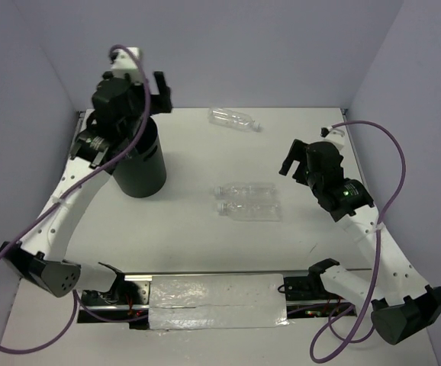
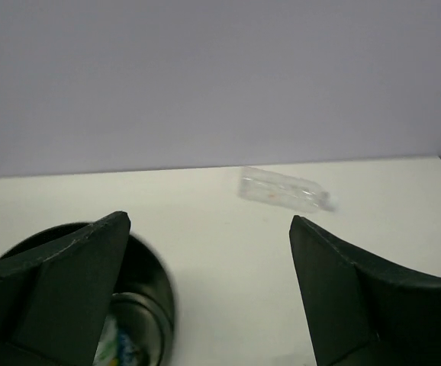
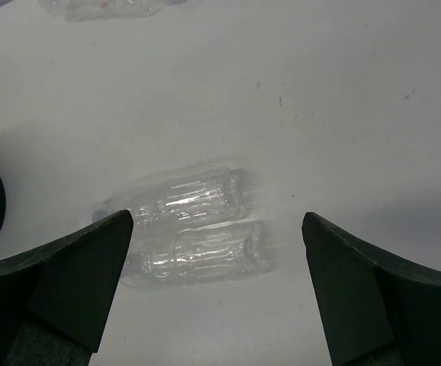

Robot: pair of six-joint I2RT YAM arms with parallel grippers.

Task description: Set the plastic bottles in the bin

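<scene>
The black bin (image 1: 138,164) stands at the left of the table. My left gripper (image 1: 146,90) hovers over its far rim, jaws wide open and empty (image 2: 209,221). Inside the bin (image 2: 158,284) lies something with a blue-green label (image 2: 118,348), likely a bottle. Two clear plastic bottles (image 1: 247,190) (image 1: 249,209) lie side by side at the table's middle. My right gripper (image 1: 293,162) hangs open to their right, above them (image 3: 217,219), with both bottles (image 3: 186,194) (image 3: 197,250) showing between its fingers. A third bottle (image 1: 234,118) (image 2: 284,189) lies near the back wall.
Purple walls close the table at the back and both sides. A taped metal strip (image 1: 217,300) runs along the near edge between the arm bases. Purple cables loop beside each arm.
</scene>
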